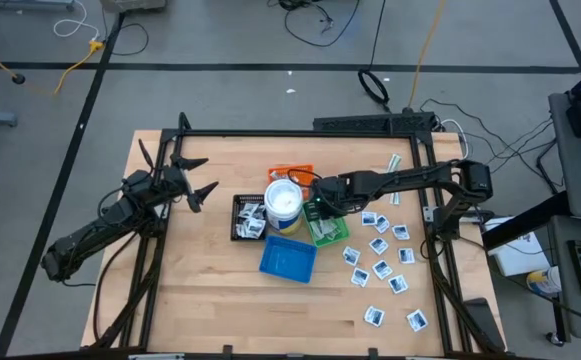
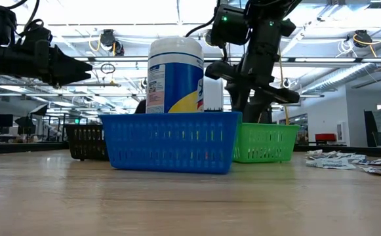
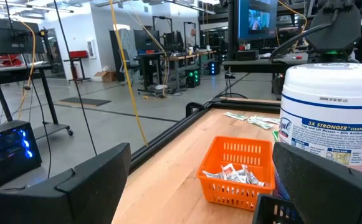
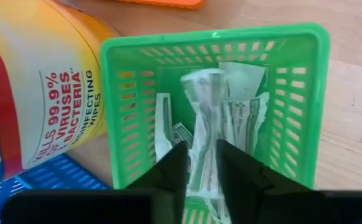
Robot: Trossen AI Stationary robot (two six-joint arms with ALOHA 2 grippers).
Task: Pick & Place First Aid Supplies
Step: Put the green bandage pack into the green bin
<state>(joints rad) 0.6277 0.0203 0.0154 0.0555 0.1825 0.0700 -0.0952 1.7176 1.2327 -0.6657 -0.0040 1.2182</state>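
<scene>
Blue plastic mesh tray (image 2: pixel 170 141) stands nearest the low camera, hiding the base of the white round wipes tub (image 2: pixel 175 74) and only the left edge of the green mesh tray (image 2: pixel 267 143) to its right. Above the green tray, the right gripper (image 4: pixel 202 163) has its jaws nearly closed on a narrow pale wrapped strip (image 4: pixel 204 127), whose long axis runs straight out from the jaws, its lower end cut off. More packets lie beneath. The left gripper (image 1: pixel 198 176) hovers wide open, well apart. Scattered white square packets (image 1: pixel 382 268) lie on the pale wooden table (image 1: pixel 200 290); an open workshop lies beyond.
</scene>
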